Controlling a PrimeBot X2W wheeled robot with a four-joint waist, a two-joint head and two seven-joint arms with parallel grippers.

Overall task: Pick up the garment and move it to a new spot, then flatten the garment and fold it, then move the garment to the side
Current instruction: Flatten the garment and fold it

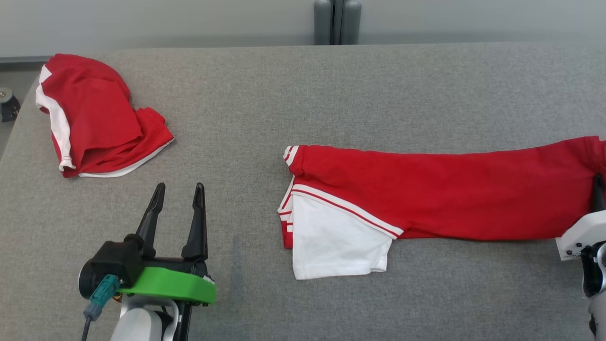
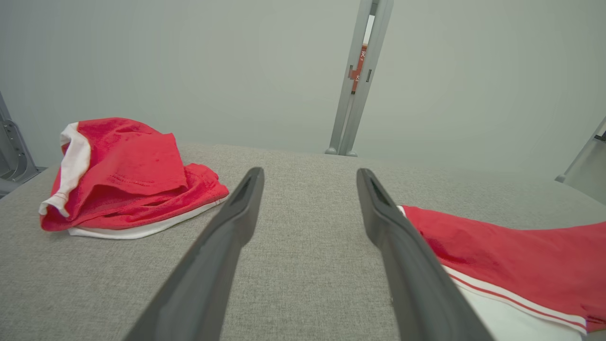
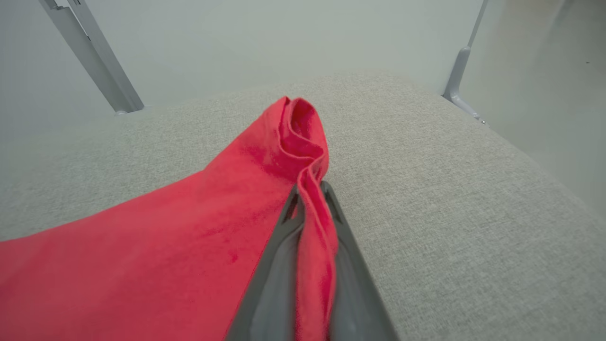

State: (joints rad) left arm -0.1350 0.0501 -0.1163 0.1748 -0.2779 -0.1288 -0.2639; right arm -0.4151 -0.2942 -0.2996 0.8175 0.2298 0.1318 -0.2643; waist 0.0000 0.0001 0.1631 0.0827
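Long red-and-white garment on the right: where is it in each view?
Head view: long garment centre to right edge, right gripper clamped on its end.
Left wrist view: lower right corner.
Right wrist view: lower left to centre, pinched between fingers.
Shared landmark: grey table.

red, white-trimmed garment [image 1: 426, 189]; grey table [image 1: 293, 85]

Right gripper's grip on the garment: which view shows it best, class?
Right wrist view: the right gripper is shut on a fold of the red garment. The head view catches one finger at its edge; the left wrist view shows the garment's far end.
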